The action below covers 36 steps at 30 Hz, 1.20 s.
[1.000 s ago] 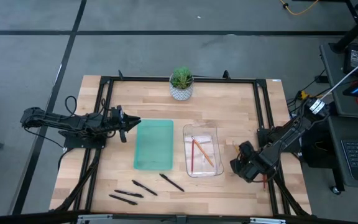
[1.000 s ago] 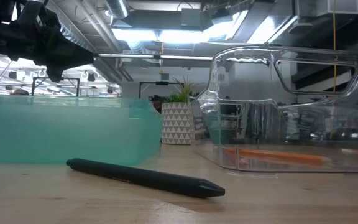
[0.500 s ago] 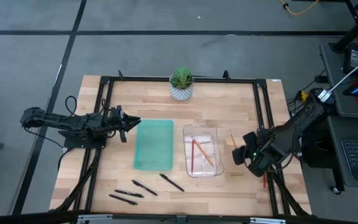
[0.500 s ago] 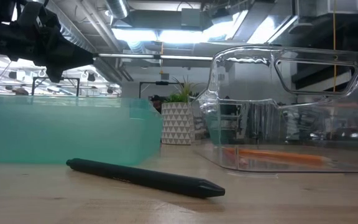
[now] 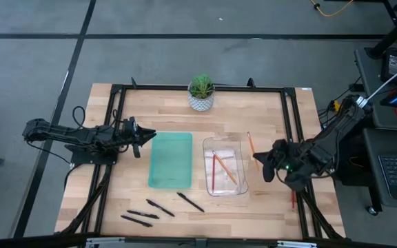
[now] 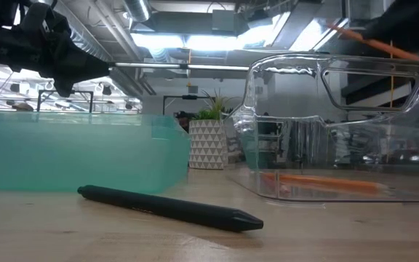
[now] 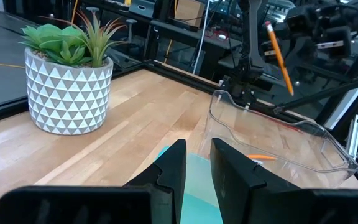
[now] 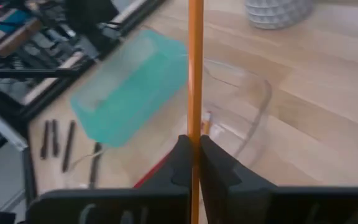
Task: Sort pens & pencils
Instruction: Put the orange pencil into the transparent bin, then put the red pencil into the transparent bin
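The right tool (image 5: pixel 260 160) is clenched on a thin orange pencil (image 5: pixel 251 144), lifted at three o'clock of the clear plastic bin (image 5: pixel 240 148). It looks light, stiff and smooth, so a low grip may let it pivot. The left tool (image 5: pixel 145 136) waits part-open, empty, at nine o'clock of the teal tray (image 5: pixel 170 159).

A light wooden table (image 5: pixel 267 110) with a black metal frame (image 5: pixel 116 89) along its edges fills the middle of the high view. At upper centre stands a potted plant (image 5: pixel 200 93) in a white patterned pot. In the middle lie a teal bin (image 5: pixel 170 160) and, just right of it, a clear bin (image 5: pixel 225 166). Along the lower edge, left of centre, four black pens (image 5: pixel 157 209) lie directly on the wood, below the teal bin.
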{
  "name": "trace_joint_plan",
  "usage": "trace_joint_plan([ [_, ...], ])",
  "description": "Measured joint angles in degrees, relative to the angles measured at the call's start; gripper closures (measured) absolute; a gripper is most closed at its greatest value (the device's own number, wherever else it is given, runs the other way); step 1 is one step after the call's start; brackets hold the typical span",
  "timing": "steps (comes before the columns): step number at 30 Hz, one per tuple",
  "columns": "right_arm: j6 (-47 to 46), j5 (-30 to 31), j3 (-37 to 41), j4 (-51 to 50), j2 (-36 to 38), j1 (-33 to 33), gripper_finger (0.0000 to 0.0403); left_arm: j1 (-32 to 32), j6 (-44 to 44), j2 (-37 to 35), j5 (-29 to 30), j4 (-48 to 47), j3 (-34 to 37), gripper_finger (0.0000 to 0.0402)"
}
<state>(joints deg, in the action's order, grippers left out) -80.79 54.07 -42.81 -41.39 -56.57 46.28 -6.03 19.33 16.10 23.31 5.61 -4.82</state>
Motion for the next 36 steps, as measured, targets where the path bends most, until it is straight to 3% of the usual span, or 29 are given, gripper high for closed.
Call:
trace_joint_plan([
  [8,1.6,0.0,0.0,2.4,0.1,-0.1,0.0392,0.0,0.0,0.0,0.0,0.0,0.0,0.0333],
  [13,1.6,-1.0,0.0,9.7,-1.2,-3.5,0.0392,0.0,0.0,0.0,0.0,0.0,0.0,0.0333],
  [22,0.2,-23.4,0.0,21.2,-5.8,-16.0,0.04,0.0,0.0,0.0,0.0,0.0,0.0,0.0333],
  [30,1.9,-35.4,0.0,24.5,-13.4,-21.8,0.0401,0.0,0.0,0.0,0.0,0.0,0.0,0.0333],
  [36,3.4,-37.6,0.0,27.8,-16.9,-23.7,0.0402,0.0,0.0,0.0,0.0,-0.1,0.0,0.0333],
])
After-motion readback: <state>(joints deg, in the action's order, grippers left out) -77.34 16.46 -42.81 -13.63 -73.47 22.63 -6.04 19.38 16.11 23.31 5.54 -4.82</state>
